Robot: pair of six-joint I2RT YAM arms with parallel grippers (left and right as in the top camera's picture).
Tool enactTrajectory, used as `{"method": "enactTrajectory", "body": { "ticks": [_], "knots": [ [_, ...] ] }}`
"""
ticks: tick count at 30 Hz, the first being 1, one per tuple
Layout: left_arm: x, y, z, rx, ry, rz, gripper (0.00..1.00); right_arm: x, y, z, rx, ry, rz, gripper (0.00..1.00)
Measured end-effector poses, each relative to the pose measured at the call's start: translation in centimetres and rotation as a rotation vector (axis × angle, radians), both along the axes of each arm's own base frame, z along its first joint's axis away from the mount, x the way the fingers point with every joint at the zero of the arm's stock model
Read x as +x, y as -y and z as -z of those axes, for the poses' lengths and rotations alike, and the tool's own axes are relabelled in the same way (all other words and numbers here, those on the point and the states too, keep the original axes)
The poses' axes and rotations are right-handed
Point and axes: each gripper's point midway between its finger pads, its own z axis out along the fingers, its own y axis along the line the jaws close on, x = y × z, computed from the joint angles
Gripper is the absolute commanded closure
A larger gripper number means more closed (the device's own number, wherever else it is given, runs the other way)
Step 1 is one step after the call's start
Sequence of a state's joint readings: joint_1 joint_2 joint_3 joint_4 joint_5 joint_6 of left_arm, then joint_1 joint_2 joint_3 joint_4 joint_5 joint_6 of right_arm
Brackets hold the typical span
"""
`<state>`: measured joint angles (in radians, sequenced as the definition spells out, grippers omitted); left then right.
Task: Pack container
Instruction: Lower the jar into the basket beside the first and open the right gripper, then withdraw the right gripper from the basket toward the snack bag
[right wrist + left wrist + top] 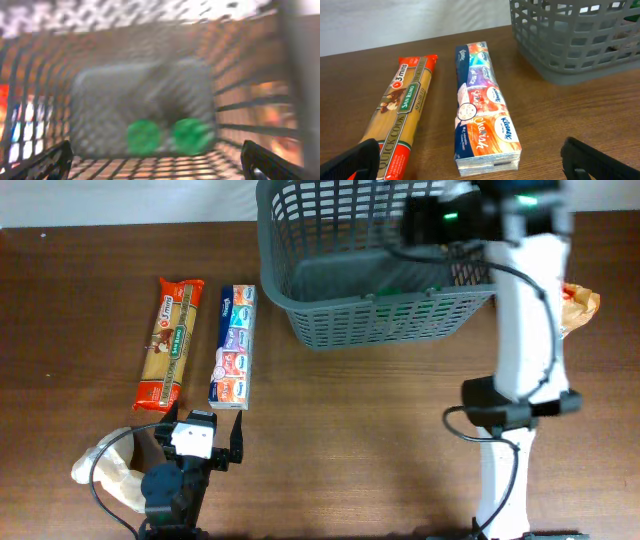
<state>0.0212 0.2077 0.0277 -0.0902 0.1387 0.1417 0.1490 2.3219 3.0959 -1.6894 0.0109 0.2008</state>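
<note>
The dark grey slotted basket [370, 300] stands at the back of the table; it also shows in the left wrist view [570, 40]. Inside it lie two green round things [165, 136] on its grey floor, blurred. My right gripper [157, 162] is open and empty above the basket's inside, near the right wall [450, 220]. My left gripper [205, 442] is open and empty near the table's front left, just short of a tissue pack [482, 112]. A spaghetti packet [402, 112] lies to its left.
A crumpled pale bag [110, 470] lies at the front left beside the left arm. An orange and white packet [578, 305] lies right of the basket, partly behind the right arm. Bare wood lies between the basket and the front edge.
</note>
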Motion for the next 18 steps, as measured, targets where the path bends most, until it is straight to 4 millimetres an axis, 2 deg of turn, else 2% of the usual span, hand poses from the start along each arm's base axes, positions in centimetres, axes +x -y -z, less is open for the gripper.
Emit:
{"method": "enactTrajectory", "body": {
  "ticks": [2, 4, 6, 9, 13, 18],
  "knots": [
    [0.0, 0.0, 0.0, 0.000, 0.000, 0.000, 0.01, -0.6, 4.0, -2.4, -0.017, 0.062, 0.089, 0.01],
    [0.0, 0.0, 0.0, 0.000, 0.000, 0.000, 0.01, -1.2, 7.8, -3.8, -0.031, 0.095, 0.176, 0.01],
    [0.0, 0.0, 0.0, 0.000, 0.000, 0.000, 0.01, -1.8, 11.9, -4.5, -0.047, 0.111, 0.266, 0.01],
    [0.0, 0.0, 0.0, 0.000, 0.000, 0.000, 0.01, -2.9, 17.6, -4.7, -0.070, 0.109, 0.376, 0.01],
    [0.0, 0.0, 0.0, 0.000, 0.000, 0.000, 0.01, -4.5, 23.5, -2.8, -0.058, 0.038, 0.443, 0.01],
    [0.0, 0.0, 0.0, 0.000, 0.000, 0.000, 0.01, -6.0, 28.2, 3.0, 0.040, -0.136, 0.463, 0.01]
  ]
}}
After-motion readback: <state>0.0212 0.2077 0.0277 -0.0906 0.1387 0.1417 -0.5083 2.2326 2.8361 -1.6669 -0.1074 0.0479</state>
